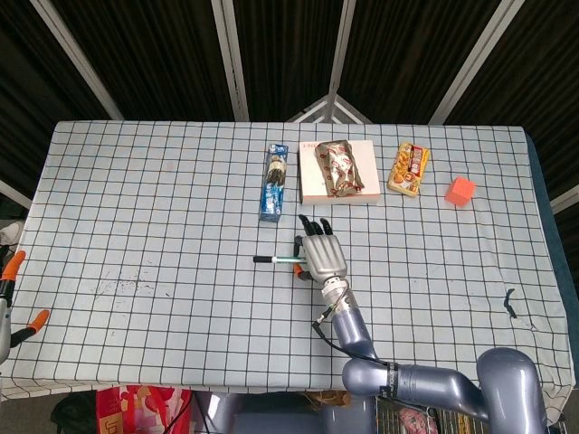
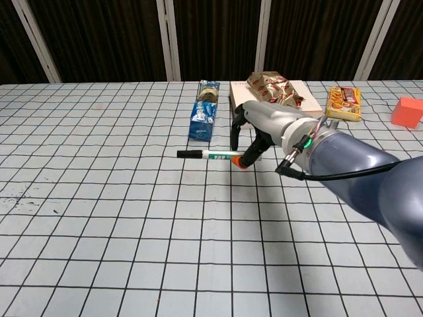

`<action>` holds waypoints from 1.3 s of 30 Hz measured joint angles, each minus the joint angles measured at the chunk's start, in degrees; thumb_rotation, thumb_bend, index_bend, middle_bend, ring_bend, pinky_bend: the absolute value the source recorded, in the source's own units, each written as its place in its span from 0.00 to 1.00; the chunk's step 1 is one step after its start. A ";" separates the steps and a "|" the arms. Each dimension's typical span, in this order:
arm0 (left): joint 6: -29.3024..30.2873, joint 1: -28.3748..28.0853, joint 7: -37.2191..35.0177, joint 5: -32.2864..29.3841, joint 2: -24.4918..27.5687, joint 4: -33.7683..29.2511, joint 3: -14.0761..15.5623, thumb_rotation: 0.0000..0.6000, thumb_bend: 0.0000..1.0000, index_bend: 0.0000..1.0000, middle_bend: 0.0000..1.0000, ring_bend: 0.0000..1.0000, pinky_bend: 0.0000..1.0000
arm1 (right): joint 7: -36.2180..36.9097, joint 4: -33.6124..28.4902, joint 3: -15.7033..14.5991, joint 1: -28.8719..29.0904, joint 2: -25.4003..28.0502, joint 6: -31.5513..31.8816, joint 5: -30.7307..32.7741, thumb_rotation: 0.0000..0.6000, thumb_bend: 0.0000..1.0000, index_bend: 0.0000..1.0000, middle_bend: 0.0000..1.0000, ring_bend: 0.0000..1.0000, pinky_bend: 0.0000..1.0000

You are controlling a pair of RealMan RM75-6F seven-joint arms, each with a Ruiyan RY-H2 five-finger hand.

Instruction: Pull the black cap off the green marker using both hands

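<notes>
At the far left edge of the head view, an orange-tipped tool [image 1: 11, 294] is partly seen past the table edge; it is the left hand. The checked tablecloth [image 2: 99, 218] is spread over the whole table. Near centre, the green marker [image 2: 213, 156] is held clear of the cloth, roughly level, its black cap [image 2: 188, 154] pointed left and not yet removed. The marker's right end is gripped by the right hand [image 2: 259, 132], fingers curled around it. Behind, a blue biscuit pack [image 2: 205, 111], a white box [image 1: 336, 171] with a foil packet [image 2: 272, 87], a yellow snack pack [image 2: 344, 102] and an orange cube [image 2: 406, 111] are set along the back.
</notes>
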 measured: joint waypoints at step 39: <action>-8.76 -14.26 12.74 15.33 -26.23 -8.89 -2.26 1.00 0.43 0.39 0.11 0.00 0.00 | -9.68 -39.42 -1.32 -3.17 16.29 19.71 2.27 1.00 0.56 0.73 0.07 0.14 0.07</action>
